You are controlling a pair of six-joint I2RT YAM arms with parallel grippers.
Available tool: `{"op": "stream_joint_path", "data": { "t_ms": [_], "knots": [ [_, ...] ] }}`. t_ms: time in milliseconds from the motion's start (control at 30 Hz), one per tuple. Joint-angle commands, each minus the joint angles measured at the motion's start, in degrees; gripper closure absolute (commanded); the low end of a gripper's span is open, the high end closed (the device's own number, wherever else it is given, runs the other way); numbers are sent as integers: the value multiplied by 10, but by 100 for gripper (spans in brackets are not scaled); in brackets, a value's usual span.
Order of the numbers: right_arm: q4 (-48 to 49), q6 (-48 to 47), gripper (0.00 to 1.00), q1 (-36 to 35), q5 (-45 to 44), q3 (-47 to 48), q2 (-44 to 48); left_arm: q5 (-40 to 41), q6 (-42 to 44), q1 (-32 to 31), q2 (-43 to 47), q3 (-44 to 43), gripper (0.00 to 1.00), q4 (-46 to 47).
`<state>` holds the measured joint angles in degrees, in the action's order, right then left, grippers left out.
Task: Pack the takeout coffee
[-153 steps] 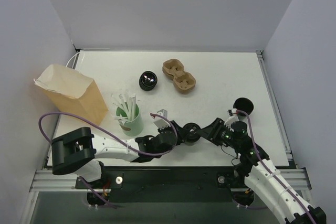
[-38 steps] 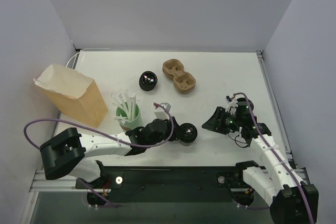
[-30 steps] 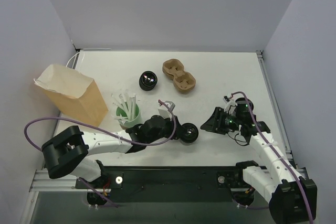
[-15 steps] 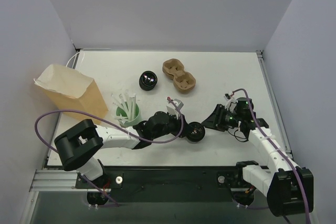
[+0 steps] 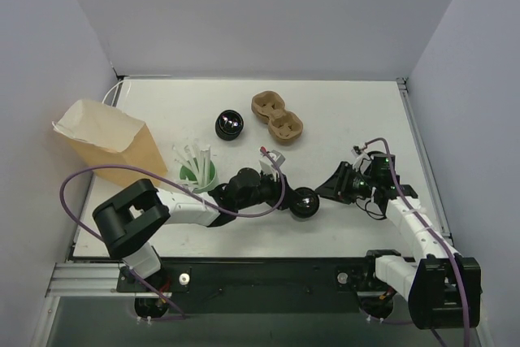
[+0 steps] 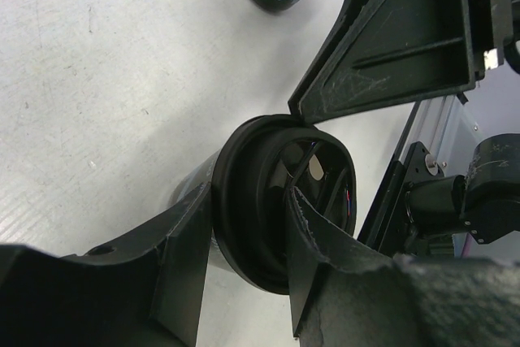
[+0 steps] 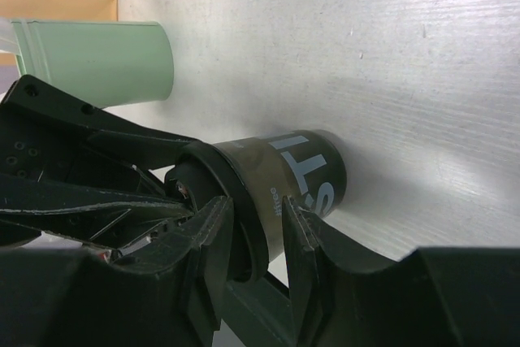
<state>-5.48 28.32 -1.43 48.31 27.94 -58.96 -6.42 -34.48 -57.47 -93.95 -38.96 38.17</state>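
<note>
Near the front edge of the counter, the takeout coffee is seen upright between the two arms. Its black lid rim is clamped on both sides by the left gripper. The right gripper is only partly open, its fingers set either side of the lid, one tip just at the rim. Further left, a green cup of white straws is placed beside a paper bag. Beyond these, a stack of black lids and a cardboard cup carrier are found.
</note>
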Motion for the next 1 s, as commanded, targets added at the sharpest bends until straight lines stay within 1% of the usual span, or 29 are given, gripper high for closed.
{"op": "stream_joint_path", "data": {
  "t_ms": [0, 167, 267, 367, 400, 433, 533, 600, 667, 700, 867, 900, 967],
  "knots": [
    [50, 4, 68, 3, 50, -19, -7, -4, 65, 10, -62, 26, 67, -159],
    [71, 10, 69, 4, 45, -27, -20, -9, 66, 16, -76, 26, 67, -152],
    [80, 20, 73, 4, 23, -46, -26, -4, 63, 18, -82, 29, 67, -148],
    [96, 45, 77, 4, -1, -82, -27, 13, 57, 18, -82, 35, 67, -150],
    [111, 72, 78, 3, -3, -96, -20, 19, 56, 18, -78, 37, 67, -150],
    [149, 81, 79, 3, -1, -133, -13, 24, 53, 18, -77, 42, 67, -149],
    [169, 83, 80, 2, -36, -180, 12, 44, 45, 18, -67, 51, 67, -157],
    [180, 90, 82, 2, -50, -198, 15, 57, 41, 16, -58, 62, 67, -158],
    [214, 118, 83, -1, -65, -223, 14, 61, 34, 14, -52, 69, 67, -160],
    [221, 124, 83, -3, -74, -229, 18, 82, 30, 14, -50, 72, 67, -161],
    [185, 141, 84, -51, -151, -228, 38, 99, -1, 9, -59, 88, 67, -148],
    [185, 148, 84, -76, -172, -228, 49, 101, -7, 4, -62, 92, 67, -146],
    [202, 165, 84, -98, -190, -235, 61, 101, -26, 0, -64, 95, 67, -138]
  ]
}}
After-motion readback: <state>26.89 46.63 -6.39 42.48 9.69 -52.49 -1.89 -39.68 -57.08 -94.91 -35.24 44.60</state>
